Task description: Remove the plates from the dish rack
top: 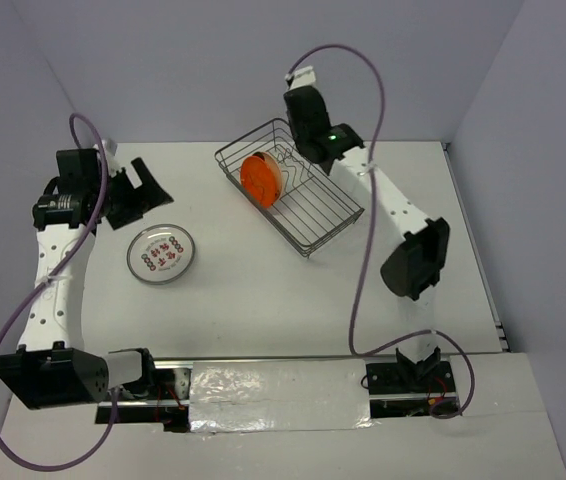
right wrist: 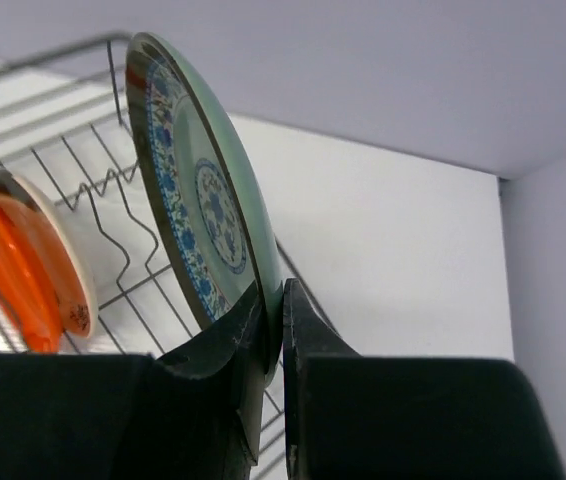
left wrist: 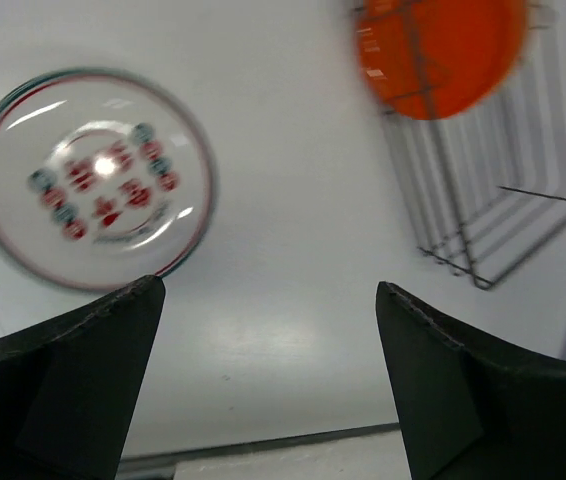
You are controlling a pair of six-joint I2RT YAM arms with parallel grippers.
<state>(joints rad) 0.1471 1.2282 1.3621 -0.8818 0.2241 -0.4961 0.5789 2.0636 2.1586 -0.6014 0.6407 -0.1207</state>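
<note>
The grey wire dish rack (top: pixel 325 222) stands at the table's back centre. An orange-backed plate (top: pixel 262 178) stands on edge in it, also in the left wrist view (left wrist: pixel 443 50) and the right wrist view (right wrist: pixel 23 265). My right gripper (right wrist: pixel 281 300) is shut on the rim of a grey-green plate with blue pattern (right wrist: pixel 198 190), held upright over the rack (right wrist: pixel 73 160); from above the gripper (top: pixel 308 140) hides that plate. A white plate with red motifs (top: pixel 161 253) lies flat on the table, also in the left wrist view (left wrist: pixel 93 180). My left gripper (top: pixel 153 190) is open and empty, above and behind it.
The rack's (left wrist: pixel 483 200) near corner shows in the left wrist view. A silver taped strip (top: pixel 273 390) runs along the near table edge between the arm bases. Grey walls close in the back and right.
</note>
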